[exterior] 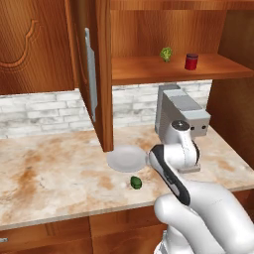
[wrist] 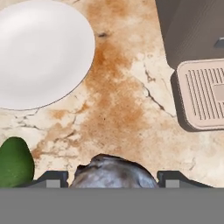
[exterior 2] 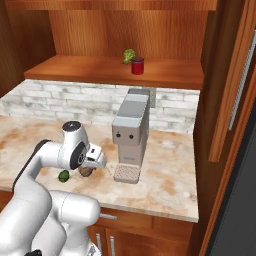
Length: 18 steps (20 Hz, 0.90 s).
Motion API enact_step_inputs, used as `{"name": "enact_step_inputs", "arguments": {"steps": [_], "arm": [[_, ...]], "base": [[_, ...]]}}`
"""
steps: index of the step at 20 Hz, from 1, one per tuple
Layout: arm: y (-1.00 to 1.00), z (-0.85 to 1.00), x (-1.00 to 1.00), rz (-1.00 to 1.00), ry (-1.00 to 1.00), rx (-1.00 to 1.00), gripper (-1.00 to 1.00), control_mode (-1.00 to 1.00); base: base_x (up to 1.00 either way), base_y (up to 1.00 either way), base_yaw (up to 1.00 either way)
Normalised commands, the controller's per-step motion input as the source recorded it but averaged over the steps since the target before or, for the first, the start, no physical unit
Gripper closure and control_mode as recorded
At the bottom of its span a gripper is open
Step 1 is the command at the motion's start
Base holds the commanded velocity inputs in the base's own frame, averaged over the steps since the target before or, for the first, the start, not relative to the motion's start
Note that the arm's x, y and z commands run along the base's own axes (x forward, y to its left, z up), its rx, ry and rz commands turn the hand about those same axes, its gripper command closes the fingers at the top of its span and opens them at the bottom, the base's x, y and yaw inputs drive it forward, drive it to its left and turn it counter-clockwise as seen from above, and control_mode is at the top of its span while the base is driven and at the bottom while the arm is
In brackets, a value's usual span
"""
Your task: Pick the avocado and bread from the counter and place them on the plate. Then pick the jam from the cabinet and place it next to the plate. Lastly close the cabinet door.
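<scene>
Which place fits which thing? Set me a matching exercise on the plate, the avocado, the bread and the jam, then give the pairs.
Things:
1. plate
2. avocado
3. bread
4. jam

Places:
A. on the cabinet shelf, beside a leafy green item
B. on the counter, between the fingertips of the gripper
C. on the counter away from its front edge, bare, no food on it
D. on the counter, just beside the bread, outside the fingers

Pairs: 1-C, 2-D, 3-B, 4-A
</scene>
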Motion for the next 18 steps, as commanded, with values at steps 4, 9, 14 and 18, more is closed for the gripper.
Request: {"name": "enact_step_inputs", "arguments": {"steps": [4,9,14,18], "arm": [[0.12,0.22,0.33,0.0,0.0,0.02,1.0,-1.0],[0.12,0.24,0.42,0.0,0.0,0.05,1.0,-1.0],[0.13,0.13,0.46,0.0,0.0,0.01,1.0,-1.0],[0.19,0.07,0.51,0.0,0.0,0.0,1.0,-1.0]], "base": [[0.0,0.0,0.0],[0.0,0.0,0.0],[0.0,0.0,0.0],[0.0,0.0,0.0]]}}
